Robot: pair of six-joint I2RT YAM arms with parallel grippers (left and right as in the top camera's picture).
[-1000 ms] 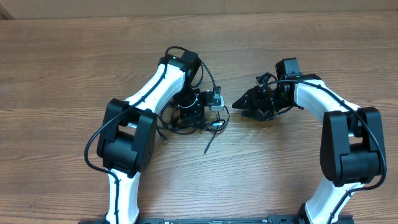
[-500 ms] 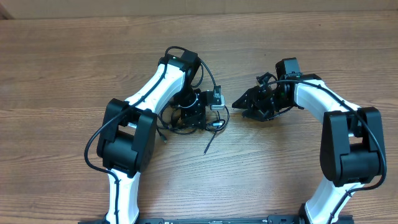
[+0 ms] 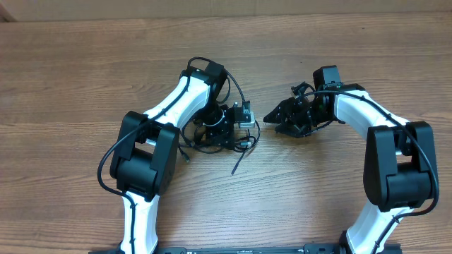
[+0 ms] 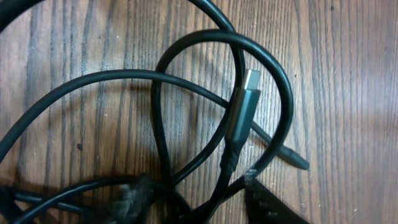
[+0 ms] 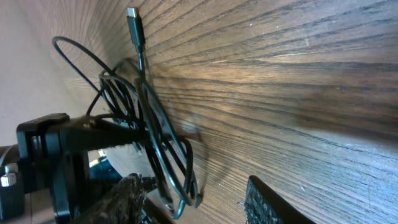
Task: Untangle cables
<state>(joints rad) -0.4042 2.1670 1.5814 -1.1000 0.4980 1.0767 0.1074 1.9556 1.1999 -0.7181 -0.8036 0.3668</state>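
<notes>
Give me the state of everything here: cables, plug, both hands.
cables: tangled in overlapping loops, lying on the table
plug: unplugged, resting across a loop
left hand: open, straddling the cables
right hand: open, empty, beside the tangle

The desk [image 4: 354, 93] is mid-brown wood with dark, streaky grain. The cables [image 4: 155, 118] are plain matte black. One plug [image 4: 240, 112], near the centre of the left wrist view, is dark grey with a silver metal tip. In the overhead view, the arms [image 3: 176, 99] show white shells and black joint housings.
</notes>
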